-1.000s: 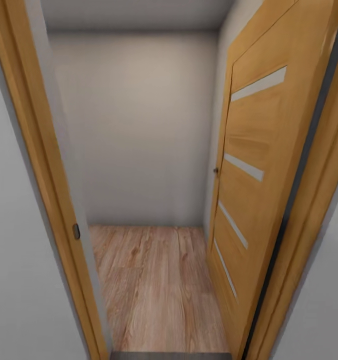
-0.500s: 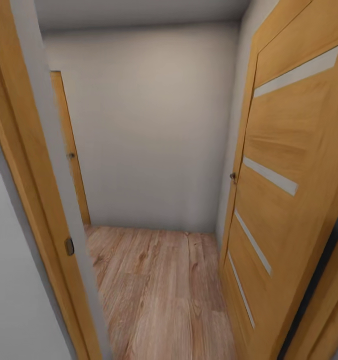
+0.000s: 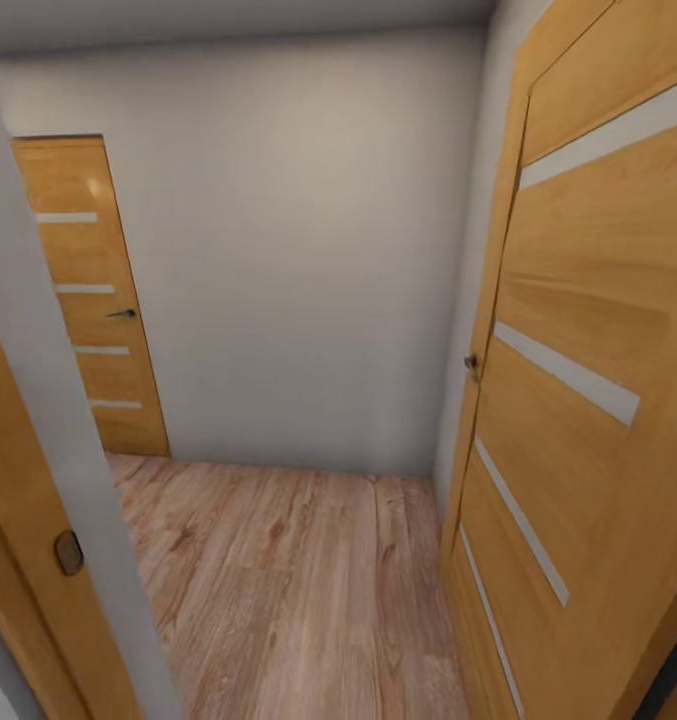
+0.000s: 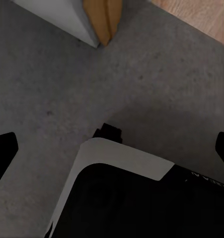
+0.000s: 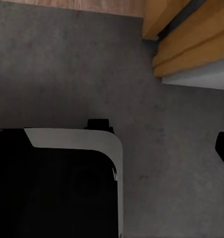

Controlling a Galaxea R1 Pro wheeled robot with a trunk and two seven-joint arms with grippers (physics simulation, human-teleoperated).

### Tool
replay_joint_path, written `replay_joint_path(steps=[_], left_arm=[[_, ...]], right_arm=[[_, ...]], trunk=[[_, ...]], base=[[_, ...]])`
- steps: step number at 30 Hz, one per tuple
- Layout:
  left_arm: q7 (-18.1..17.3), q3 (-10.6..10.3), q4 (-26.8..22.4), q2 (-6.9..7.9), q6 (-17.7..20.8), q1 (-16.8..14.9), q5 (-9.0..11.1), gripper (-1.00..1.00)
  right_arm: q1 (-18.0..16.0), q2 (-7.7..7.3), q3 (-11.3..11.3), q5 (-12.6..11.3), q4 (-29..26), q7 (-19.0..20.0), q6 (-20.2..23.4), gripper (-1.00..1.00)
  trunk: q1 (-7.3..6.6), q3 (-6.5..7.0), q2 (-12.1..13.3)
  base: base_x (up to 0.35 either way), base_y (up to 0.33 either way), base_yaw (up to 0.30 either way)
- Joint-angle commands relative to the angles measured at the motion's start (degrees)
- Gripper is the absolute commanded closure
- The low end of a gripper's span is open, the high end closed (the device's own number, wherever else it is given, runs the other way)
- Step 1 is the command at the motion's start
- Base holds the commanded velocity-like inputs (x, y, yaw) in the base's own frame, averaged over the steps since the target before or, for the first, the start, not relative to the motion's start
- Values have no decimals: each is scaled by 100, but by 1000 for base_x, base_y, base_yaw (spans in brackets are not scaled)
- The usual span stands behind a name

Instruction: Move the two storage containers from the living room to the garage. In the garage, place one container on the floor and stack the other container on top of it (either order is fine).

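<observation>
Transit is what the pictures suggest: neither storage container is in sight, so fetching and stacking both look still ahead. The robot is passing a doorway from grey concrete floor (image 4: 47, 99) onto wood-plank floor (image 3: 308, 590), open door (image 3: 588, 400) at right. Since a second ago the view has advanced, revealing a closed door (image 3: 88, 290) far left. Left gripper (image 4: 112, 148) fingertips sit wide apart, empty; the right gripper's state I cannot tell.
</observation>
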Motion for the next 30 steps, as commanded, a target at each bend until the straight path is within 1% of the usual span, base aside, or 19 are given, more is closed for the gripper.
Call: replay_joint_path(steps=[1,11,25,30], left_arm=[[10,-6,2,-1,-19,-4,26,-100],[10,-6,2,-1,-41,-4,26,-100],[18,-6,-6,-1,-60,-4,26,-100],[16,-5,-6,-1,-60,-4,35,-100]], right_arm=[[-8,1,39,-39,19,4,-34,-100],[-8,1,39,-39,19,6,-34,-100],[-8,1,39,-39,19,6,-34,-100],[-8,1,39,-39,19,9,-34,-100]], trunk=[[4,-7,-4],[4,-7,-4],[4,-7,-4],[4,-7,-4]], base=[[314,-34,0],[285,-4,0],[26,-1,0],[0,-97,0]])
